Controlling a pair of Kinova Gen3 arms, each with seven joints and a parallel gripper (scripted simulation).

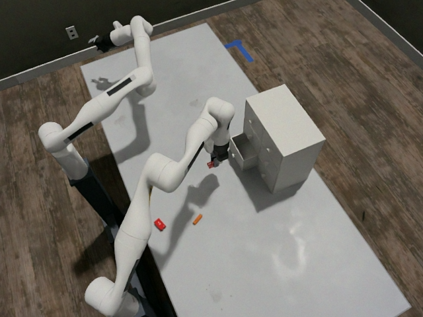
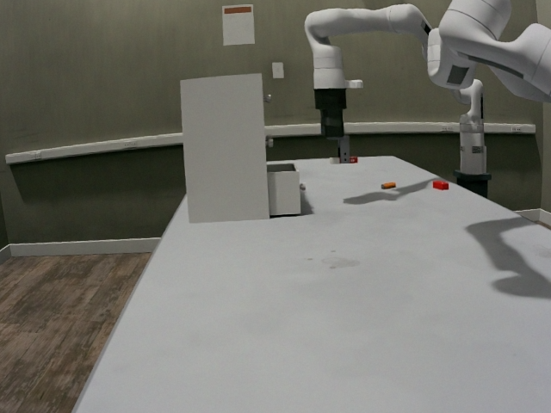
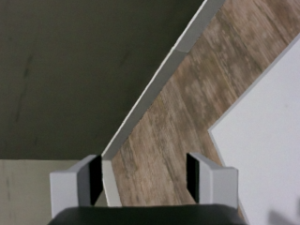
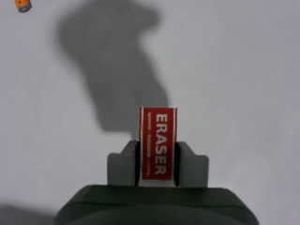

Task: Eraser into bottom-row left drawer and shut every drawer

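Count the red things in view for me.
2: the eraser, held in the right gripper, and a red box on the table. The right arm may hide others.

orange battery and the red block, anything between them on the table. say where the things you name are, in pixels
Only an arm's shadow (image 1: 178,221) (image 2: 411,188) falls between the orange battery (image 1: 197,219) (image 2: 388,185) (image 4: 22,5) and the red block (image 1: 159,224) (image 2: 440,184), as the top and exterior views show.

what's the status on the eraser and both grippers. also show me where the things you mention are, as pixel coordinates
Right gripper (image 1: 214,162) (image 2: 344,161) (image 4: 157,164) shut on eraser (image 1: 210,164) (image 2: 353,159) (image 4: 158,142), held above table; left gripper (image 1: 92,39) (image 3: 144,180) open, off to the side; drawer (image 1: 234,155) (image 2: 284,191) open, nothing visibly blocking
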